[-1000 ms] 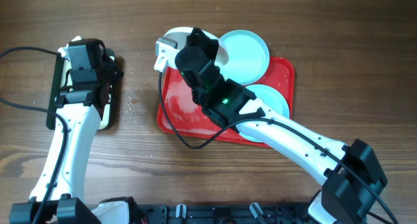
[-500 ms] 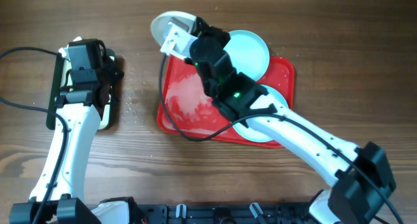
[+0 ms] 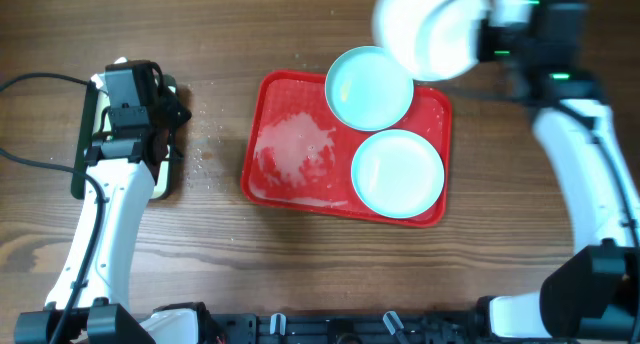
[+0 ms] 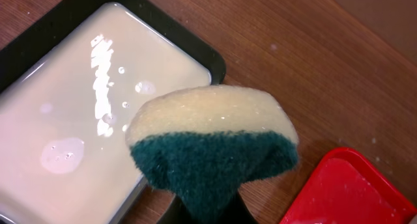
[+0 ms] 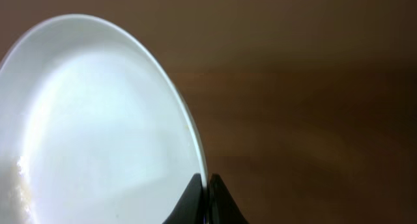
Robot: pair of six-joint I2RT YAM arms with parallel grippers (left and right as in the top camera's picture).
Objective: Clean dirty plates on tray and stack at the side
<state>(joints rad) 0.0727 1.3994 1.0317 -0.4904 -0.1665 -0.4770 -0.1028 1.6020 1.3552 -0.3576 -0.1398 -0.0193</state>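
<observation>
The red tray [image 3: 282, 94] lies mid-table with two pale blue plates on it, one at its far edge [image 3: 369, 87] and one at its right [image 3: 397, 173]. My right gripper [image 3: 484, 22] is shut on the rim of the white plate [image 3: 425, 29], held high above the table's far right; the right wrist view shows the plate [image 5: 91, 133] pinched between the fingers [image 5: 208, 185]. My left gripper [image 3: 140, 79] hovers over the cream tray and is shut on a yellow-and-green sponge [image 4: 212, 142].
A black-rimmed cream tray [image 3: 88, 134], wet with droplets in the left wrist view [image 4: 78, 126], lies at the left. Foam smears cover the red tray's left half [image 3: 290, 149]. Water specks dot the wood between the trays.
My right arm swung the white plate from above the red tray's far left corner across to the far right. The left arm has not moved.
</observation>
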